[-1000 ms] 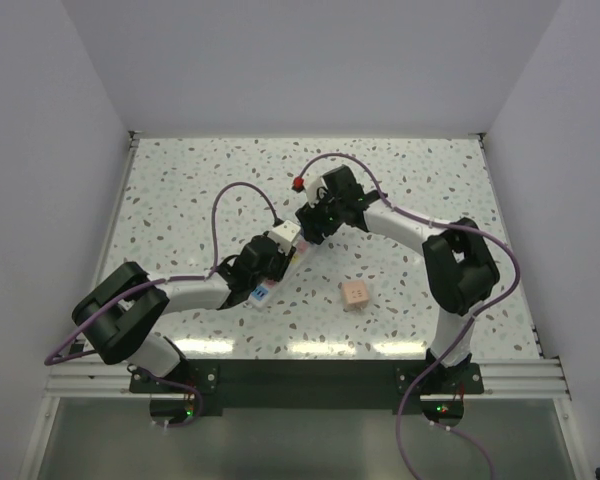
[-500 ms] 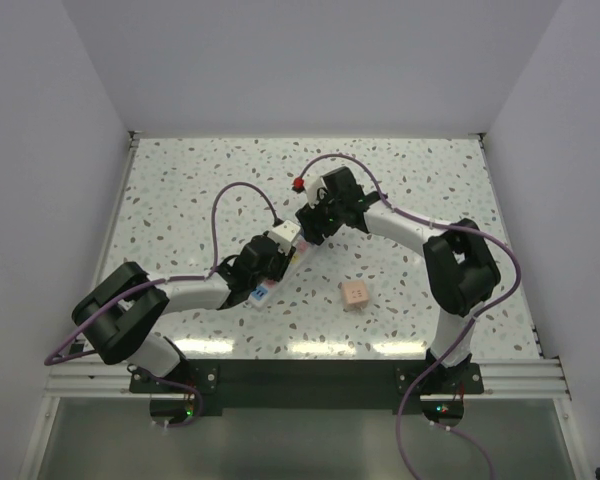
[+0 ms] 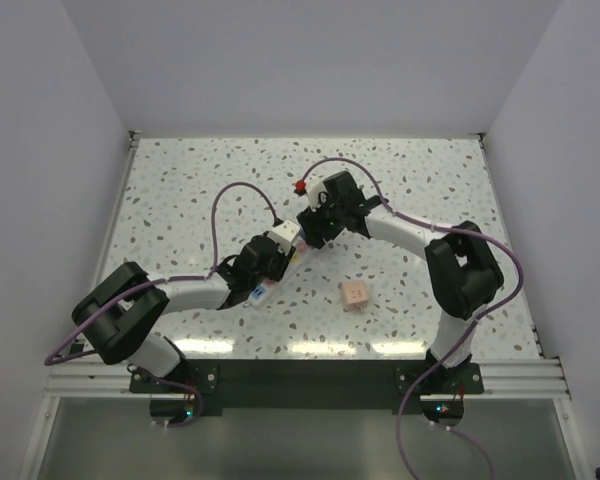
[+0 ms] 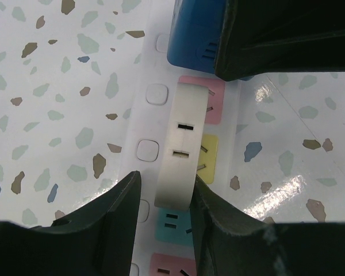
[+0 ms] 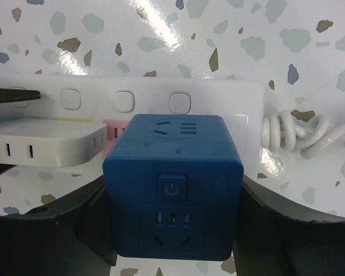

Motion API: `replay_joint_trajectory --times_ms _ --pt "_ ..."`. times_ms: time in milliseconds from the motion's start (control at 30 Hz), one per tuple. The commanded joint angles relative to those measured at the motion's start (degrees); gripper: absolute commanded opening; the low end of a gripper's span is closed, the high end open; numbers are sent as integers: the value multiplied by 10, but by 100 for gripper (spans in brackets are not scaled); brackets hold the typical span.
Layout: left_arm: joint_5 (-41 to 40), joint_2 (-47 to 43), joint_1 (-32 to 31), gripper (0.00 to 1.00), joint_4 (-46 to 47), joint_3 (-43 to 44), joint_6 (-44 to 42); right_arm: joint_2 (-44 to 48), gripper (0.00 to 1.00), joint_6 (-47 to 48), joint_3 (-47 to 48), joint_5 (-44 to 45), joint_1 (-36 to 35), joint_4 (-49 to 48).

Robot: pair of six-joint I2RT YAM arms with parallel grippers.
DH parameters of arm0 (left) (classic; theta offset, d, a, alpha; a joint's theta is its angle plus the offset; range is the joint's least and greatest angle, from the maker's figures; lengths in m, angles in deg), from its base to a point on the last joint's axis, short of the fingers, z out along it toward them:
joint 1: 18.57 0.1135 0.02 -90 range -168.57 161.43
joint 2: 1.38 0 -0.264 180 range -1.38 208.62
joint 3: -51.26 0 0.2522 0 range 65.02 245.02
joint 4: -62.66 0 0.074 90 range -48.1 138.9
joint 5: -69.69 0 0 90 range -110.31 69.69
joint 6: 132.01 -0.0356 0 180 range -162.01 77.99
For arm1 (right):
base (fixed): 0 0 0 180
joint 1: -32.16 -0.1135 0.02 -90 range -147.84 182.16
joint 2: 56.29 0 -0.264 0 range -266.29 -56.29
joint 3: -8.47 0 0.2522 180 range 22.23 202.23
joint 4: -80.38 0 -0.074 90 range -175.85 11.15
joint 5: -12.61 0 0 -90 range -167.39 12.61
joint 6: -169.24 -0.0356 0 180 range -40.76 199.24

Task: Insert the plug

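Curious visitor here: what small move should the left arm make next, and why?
Probably close the gripper, then press straight down: the left gripper is part open around the flat white plug block, poised over the yellow socket of the white power strip, seating unclear, while the right gripper grips the blue cube adapter beside it.

Bright, even, diffuse light fills the top view. Around the power strip (image 3: 264, 289), the pale table (image 3: 180, 190) carries only faint, soft-edged shadows under the arms. Nearer than the strip, along the table's near edge, a row of white glare patches breaks the speckle.

In the left wrist view, glossy highlights smear the table right of the strip. The white adapter (image 4: 181, 149) nearly merges with the strip's white, and the left gripper (image 4: 164, 183) is dark and out of focus.

In the right wrist view, glare streaks lie across the strip from the blue cube plug (image 5: 172, 190), which is sharp. The right gripper (image 5: 172, 218) beside it sinks into underexposed black.
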Motion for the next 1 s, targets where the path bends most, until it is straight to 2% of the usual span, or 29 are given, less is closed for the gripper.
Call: replay_joint_trajectory --times_ms 0,967 --pt "-16 -10 8 43 -4 0 2 19 0 -5 -7 -1 -6 42" --pt "-7 7 9 39 -5 8 0 -69 0 -18 9 118 -29 34"
